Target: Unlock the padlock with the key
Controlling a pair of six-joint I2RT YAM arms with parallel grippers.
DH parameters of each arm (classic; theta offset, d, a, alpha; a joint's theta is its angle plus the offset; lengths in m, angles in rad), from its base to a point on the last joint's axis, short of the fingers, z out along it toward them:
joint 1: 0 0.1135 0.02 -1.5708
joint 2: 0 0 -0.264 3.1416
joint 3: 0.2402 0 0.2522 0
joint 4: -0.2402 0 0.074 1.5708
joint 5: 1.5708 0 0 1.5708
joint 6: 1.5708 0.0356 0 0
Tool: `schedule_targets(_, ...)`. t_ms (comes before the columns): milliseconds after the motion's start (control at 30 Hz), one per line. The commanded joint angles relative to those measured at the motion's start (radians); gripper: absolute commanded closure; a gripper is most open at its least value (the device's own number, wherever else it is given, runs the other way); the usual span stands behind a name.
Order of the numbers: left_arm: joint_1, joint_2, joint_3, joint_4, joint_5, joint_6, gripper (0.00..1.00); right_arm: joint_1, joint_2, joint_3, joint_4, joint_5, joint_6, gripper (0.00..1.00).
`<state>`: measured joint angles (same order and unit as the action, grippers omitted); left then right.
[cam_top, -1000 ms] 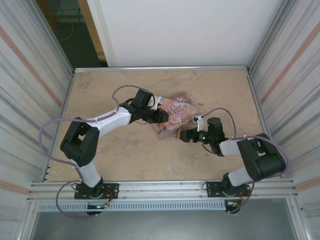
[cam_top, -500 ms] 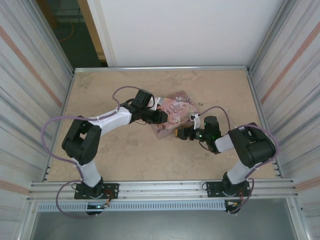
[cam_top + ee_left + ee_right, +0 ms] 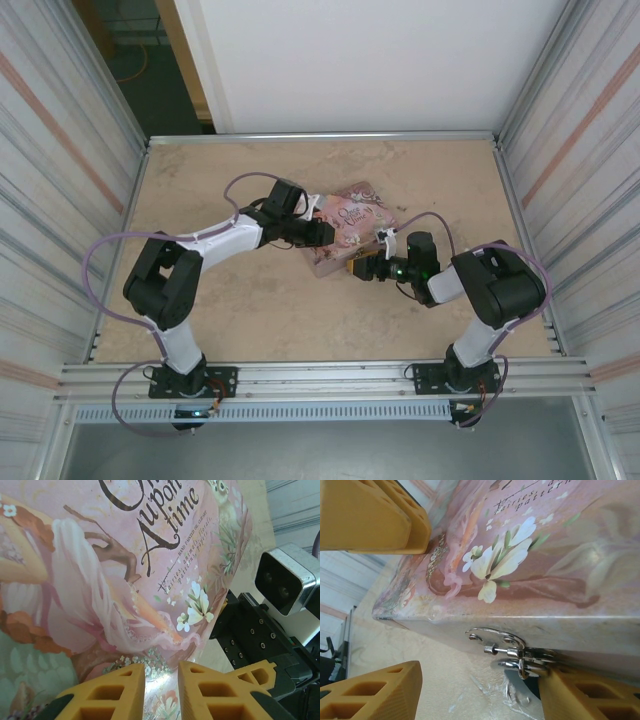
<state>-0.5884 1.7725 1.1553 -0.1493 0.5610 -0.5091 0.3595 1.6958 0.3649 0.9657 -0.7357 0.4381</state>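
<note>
The pink illustrated tin (image 3: pixel 352 225) lies mid-table, its lid (image 3: pixel 125 570) close under the left wrist camera. On its front wall (image 3: pixel 530 630) a silvery hasp (image 3: pixel 505 641) carries a metal ring, the padlock's shackle (image 3: pixel 524 666). The padlock's blue body is hidden behind my right finger (image 3: pixel 590 695), where only a dark patch shows. I see no key. My right gripper (image 3: pixel 480 680) (image 3: pixel 362 268) is wide open in front of the hasp, one finger against the ring. My left gripper (image 3: pixel 161 680) (image 3: pixel 318 232) rests on the lid, jaws narrowly apart, nothing between them.
One finger of the left gripper (image 3: pixel 375 515) hangs over the tin's corner, close to my right wrist. The right wrist camera (image 3: pixel 285 580) sits just past the tin's edge. Metal walls (image 3: pixel 560 150) fence the table; bare tabletop (image 3: pixel 250 320) lies in front.
The right arm folded in and its gripper slid left, up to the tin's front wall. The left arm and the tin stayed put.
</note>
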Motion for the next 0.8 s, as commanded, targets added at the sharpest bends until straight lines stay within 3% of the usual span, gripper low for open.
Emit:
schedule_targets(0, 0.006, 0.008, -0.034, -0.022, -0.013, 0.013, 0.75, 0.007, 0.007, 0.023, 0.051, -0.054, 0.008, 0.40)
schedule_targets(433, 0.007, 0.007, -0.043, -0.015, -0.012, 0.010, 0.75, 0.004, 0.008, 0.021, 0.046, -0.076, -0.003, 0.51)
schedule_targets(767, 0.008, 0.007, -0.049, -0.011, -0.012, 0.008, 0.75, -0.001, 0.008, 0.026, 0.012, -0.082, -0.016, 0.68)
